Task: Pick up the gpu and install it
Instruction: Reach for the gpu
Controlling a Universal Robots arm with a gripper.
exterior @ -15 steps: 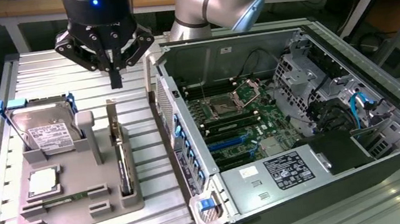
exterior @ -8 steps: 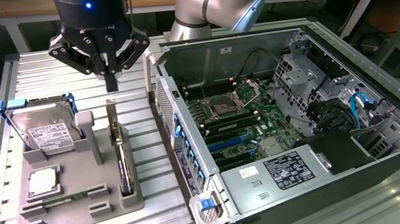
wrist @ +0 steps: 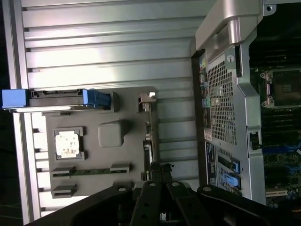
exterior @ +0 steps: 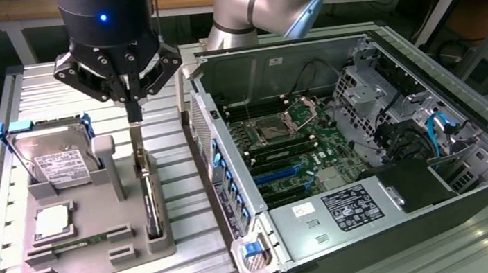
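Exterior view: the black hand (exterior: 135, 116) hangs straight down over the far end of the gpu (exterior: 148, 190), its two fingers drawn together on nothing above the card's upper edge. The gpu stands on its long edge in a slot along one side of the grey holder (exterior: 91, 260), which lies on the ribbed aluminium desk (exterior: 185, 185) on the exterior view's left. In the same holder a hard drive (exterior: 58, 156) with blue side rails leans upright in its cradle, a CPU (exterior: 53, 221) lies flat in a square pocket, and a green memory stick (exterior: 80, 244) sits on edge in a low slot. Just beside the holder, on the exterior view's right, the open computer case (exterior: 381, 36) lies on its side with the motherboard (exterior: 293, 151) exposed.

Wrist view: the hand (wrist: 160, 170) is above one end of the gpu (wrist: 150, 136), seen edge-on as a thin strip in the holder (wrist: 94, 155). The CPU (wrist: 66, 143), memory stick (wrist: 89, 172) and hard drive (wrist: 70, 96) lie beyond it, and the case (wrist: 235, 70) stands beside the desk (wrist: 108, 47) slats
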